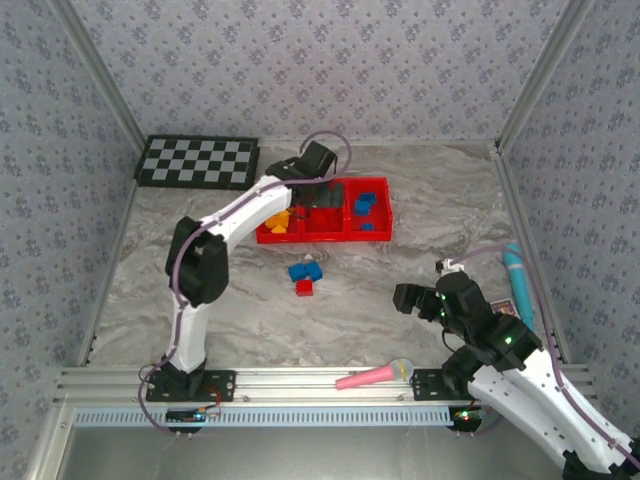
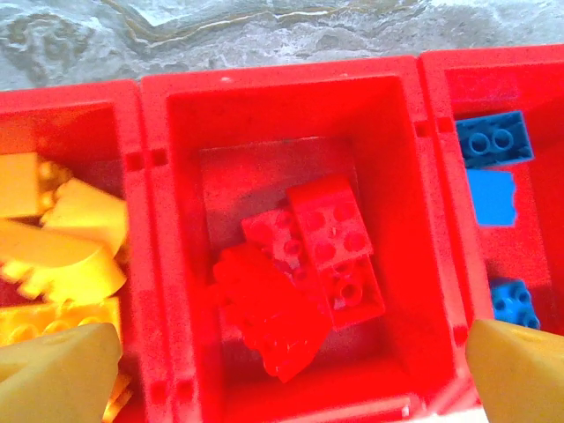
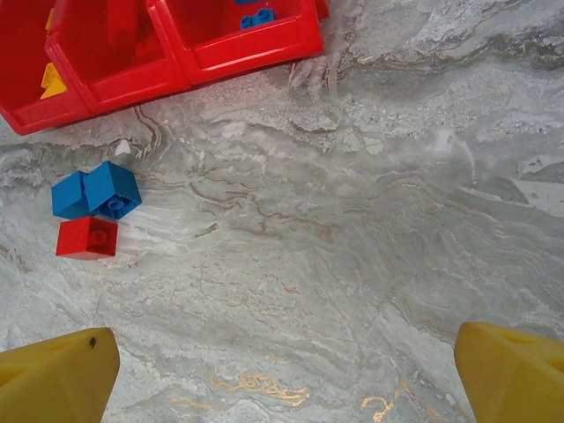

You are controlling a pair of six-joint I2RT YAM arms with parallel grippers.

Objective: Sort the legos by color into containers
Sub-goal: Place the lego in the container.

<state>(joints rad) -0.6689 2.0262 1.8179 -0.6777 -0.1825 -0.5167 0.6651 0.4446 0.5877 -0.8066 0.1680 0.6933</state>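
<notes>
Bright, diffuse overhead lighting with faint shadows; left wrist view oversaturates the shallow red plastic tray (image 2: pixel 157 264), near yellow fingertips (image 2: pixel 53 374) blurred.

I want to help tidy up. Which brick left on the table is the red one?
The red brick is the one farthest from the tray; the two blue bricks sit between it and the tray.
</notes>
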